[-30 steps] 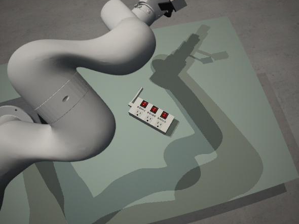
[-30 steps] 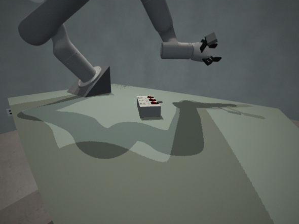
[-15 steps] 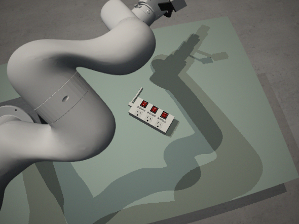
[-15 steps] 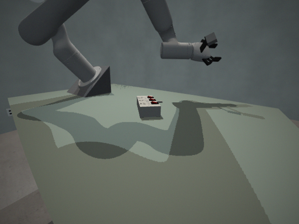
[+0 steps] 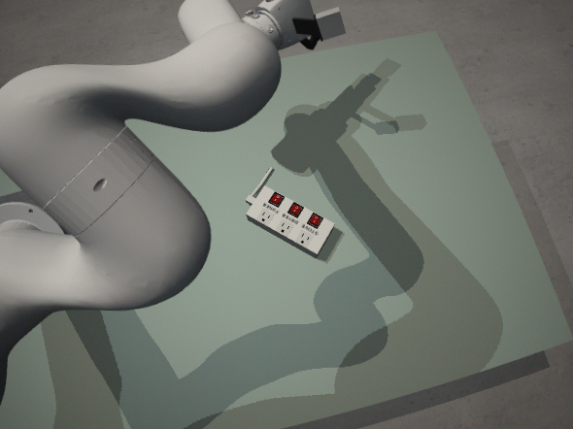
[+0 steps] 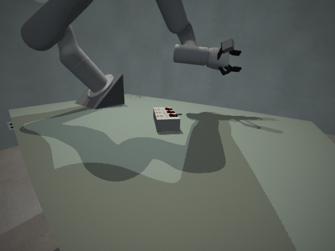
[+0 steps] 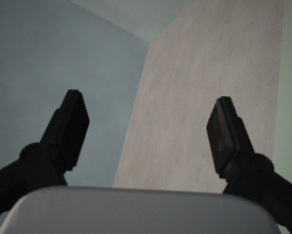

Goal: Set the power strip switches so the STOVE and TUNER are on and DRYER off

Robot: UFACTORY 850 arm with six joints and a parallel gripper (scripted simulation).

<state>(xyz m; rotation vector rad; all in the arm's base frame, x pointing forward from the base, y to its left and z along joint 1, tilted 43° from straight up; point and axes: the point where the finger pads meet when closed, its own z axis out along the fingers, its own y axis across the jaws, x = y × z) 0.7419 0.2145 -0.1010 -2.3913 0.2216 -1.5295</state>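
A white power strip (image 5: 290,220) lies flat on the green table, the right way up, with three red rocker switches (image 5: 295,209) in a row and small labels under them. The labels are too small to read surely. It also shows in the exterior view (image 6: 167,118), end on. My gripper (image 6: 233,60) is open and empty, held level high above the table, well beyond and above the strip. In the top view only the wrist body, camera block (image 5: 311,21) and parts of the black fingers show at the top edge. In the wrist view the two black fingers stand wide apart against wall and floor.
The arm's base (image 6: 103,92) stands at the table's back left corner. The big arm links (image 5: 112,155) cover the left part of the top view. A short cord stub (image 5: 261,182) sticks out of the strip's left end.
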